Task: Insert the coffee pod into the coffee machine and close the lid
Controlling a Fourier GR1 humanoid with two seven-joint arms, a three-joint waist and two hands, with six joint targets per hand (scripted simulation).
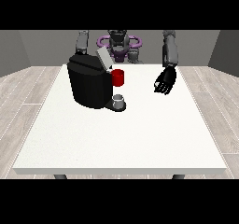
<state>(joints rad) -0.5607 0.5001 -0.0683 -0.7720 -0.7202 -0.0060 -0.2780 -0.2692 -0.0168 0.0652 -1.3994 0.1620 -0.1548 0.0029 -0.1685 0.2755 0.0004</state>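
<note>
The hand at the view's right point(165, 83) hangs low from a straight forearm, fingers loosely curled downward.

coffee machine point(88, 84): black, blocky body standing upright on the white surface point(140, 139), well off to the view's left of the fingers point(161, 87) of the hand at the view's right point(165, 82), apart from them.
lid point(103, 58): pale grey flap at the machine's top, raised and tilted back, open; higher than those fingers and to their view-left.
red thing at the machine point(118, 77): cup-like, at the machine's front, just under the lid, between machine and fingers.
grey thing point(119, 100): small, round, cup-like, sitting on the dark base at the machine's front, below the red thing, lower than the fingers; whether it is the coffee pod cannot be told.
</note>
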